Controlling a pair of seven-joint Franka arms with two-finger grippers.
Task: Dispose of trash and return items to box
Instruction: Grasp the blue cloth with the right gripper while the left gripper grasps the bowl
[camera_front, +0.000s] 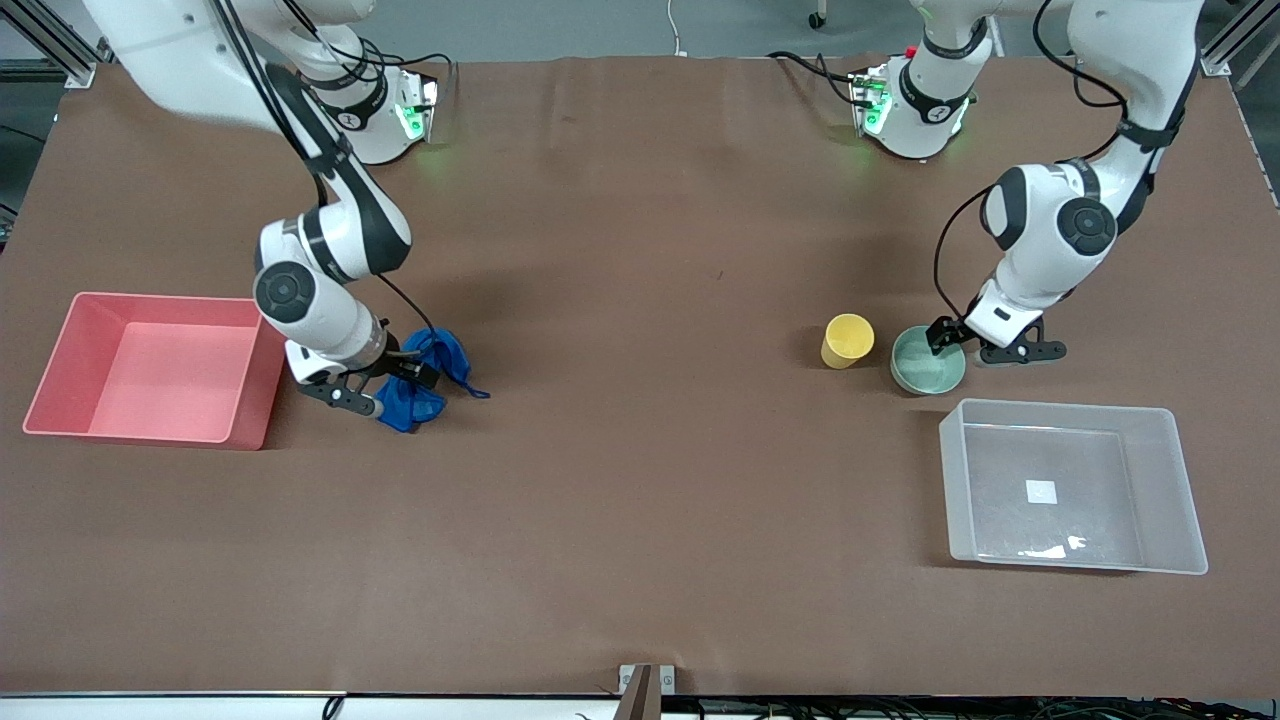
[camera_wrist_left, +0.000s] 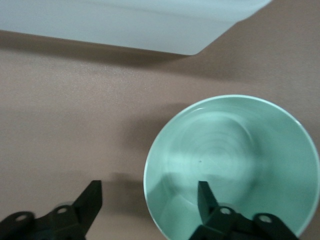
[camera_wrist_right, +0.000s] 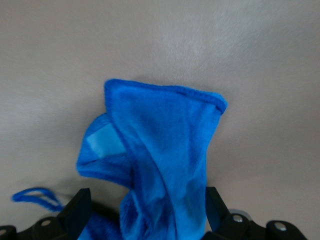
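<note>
The royal-blue rag (camera_front: 432, 372) lies crumpled on the table beside the pink bin. My right gripper (camera_front: 388, 386) is down at it, open, with the rag (camera_wrist_right: 160, 145) between its fingers (camera_wrist_right: 80, 204). The mint-green bowl (camera_front: 925, 365) stands upright beside the yellow cup (camera_front: 848, 340), both farther from the front camera than the clear box (camera_front: 1165, 500). My left gripper (camera_front: 968, 345) is open and straddles the bowl's rim: in the left wrist view (camera_wrist_left: 149, 196) one finger is inside the bowl (camera_wrist_left: 235, 160) and the other is outside it. The box's corner (camera_wrist_left: 125, 25) shows there too.
The pink bin (camera_front: 60, 370) sits empty at the right arm's end of the table. The clear box holds nothing but its small white label (camera_front: 1040, 491). Brown table surface (camera_front: 640, 400) spans the middle.
</note>
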